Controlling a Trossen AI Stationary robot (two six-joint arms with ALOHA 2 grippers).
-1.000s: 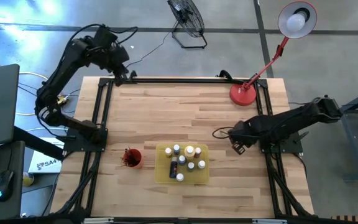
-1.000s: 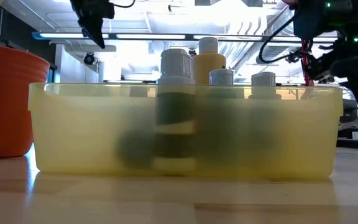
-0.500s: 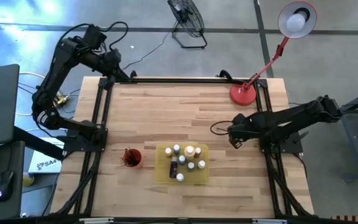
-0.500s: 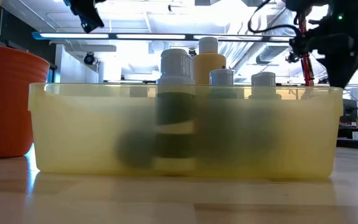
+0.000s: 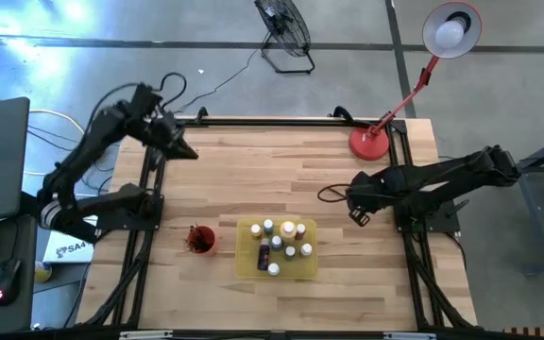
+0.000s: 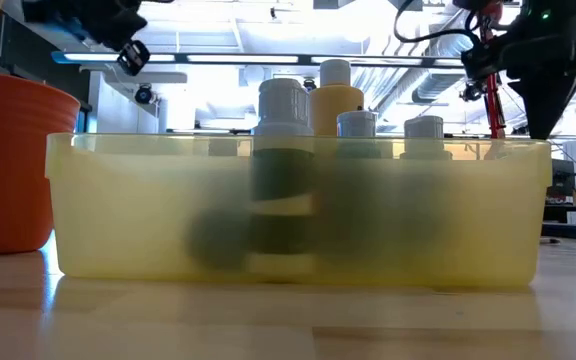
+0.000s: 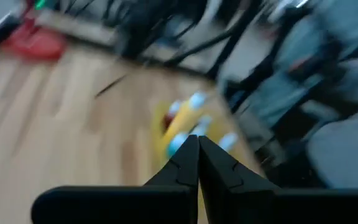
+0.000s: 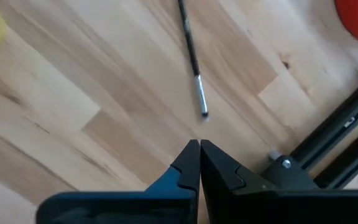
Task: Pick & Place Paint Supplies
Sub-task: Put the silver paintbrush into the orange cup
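From above, the yellow tray sits at the table's six o'clock edge and holds eight pale-capped paint bottles. One red cup, with brushes in it, stands at the tray's nine o'clock. The left gripper hangs at ten o'clock, the right gripper at three o'clock; one red lamp base stands at one o'clock.

At table height, four bottle caps rise above the tray's wall.

The left wrist shows its fingers pressed together, empty.

The right wrist shows its fingers pressed together, and one paintbrush lying on the wood just beyond them.
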